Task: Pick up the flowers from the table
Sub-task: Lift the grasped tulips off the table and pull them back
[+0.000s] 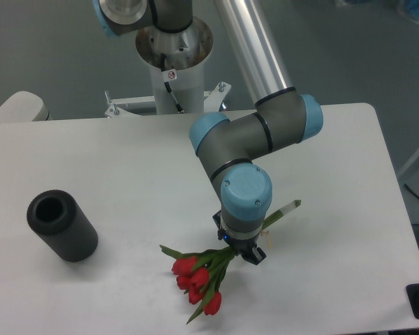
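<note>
Toward the left edge of the table (pixel 126 160) stands a black cylinder (pixel 61 225), upright with its open end facing up. It is no part of the job and sits well apart from everything else.

Nearer the middle of the front edge are the flowers (pixel 197 276), a small bunch of red tulips. The red heads and green leaves fan out toward the front edge, and the bound stems run up and to the right, passing under the arm's wrist and showing again on its far side, the cut end pointing toward the right edge.

The bunch looks light and soft. The heads and leaves would likely crush or tear if pinched, and loose leaves give no firm hold. The bound stems seem the sound place to grasp: slender, springy, somewhat slick, and able to take a moderate squeeze across their width. Held near the heads, the blooms should droop only a little.

The gripper (pixel 243 255) is directly over those stems, just behind the heads, low to the tabletop. Its dark fingers (pixel 255 257) point down around the stem bundle, but the wrist hides the gap between them, so whether they are apart or clamped on the stems cannot be told. Nor is it clear whether the bunch rests on the table or has just left it.
</note>
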Controlling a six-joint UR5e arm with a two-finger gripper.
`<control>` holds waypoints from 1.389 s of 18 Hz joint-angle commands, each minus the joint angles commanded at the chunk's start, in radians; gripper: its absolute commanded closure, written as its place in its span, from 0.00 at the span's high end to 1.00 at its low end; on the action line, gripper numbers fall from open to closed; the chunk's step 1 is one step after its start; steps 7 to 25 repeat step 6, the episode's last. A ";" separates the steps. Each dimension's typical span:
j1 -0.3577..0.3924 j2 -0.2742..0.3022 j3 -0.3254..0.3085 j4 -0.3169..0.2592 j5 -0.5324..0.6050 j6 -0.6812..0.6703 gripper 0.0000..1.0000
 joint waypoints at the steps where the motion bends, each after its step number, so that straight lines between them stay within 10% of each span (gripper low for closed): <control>1: 0.000 0.000 -0.002 0.000 0.002 0.000 0.02; 25: -0.002 0.000 -0.003 0.002 0.002 -0.002 0.03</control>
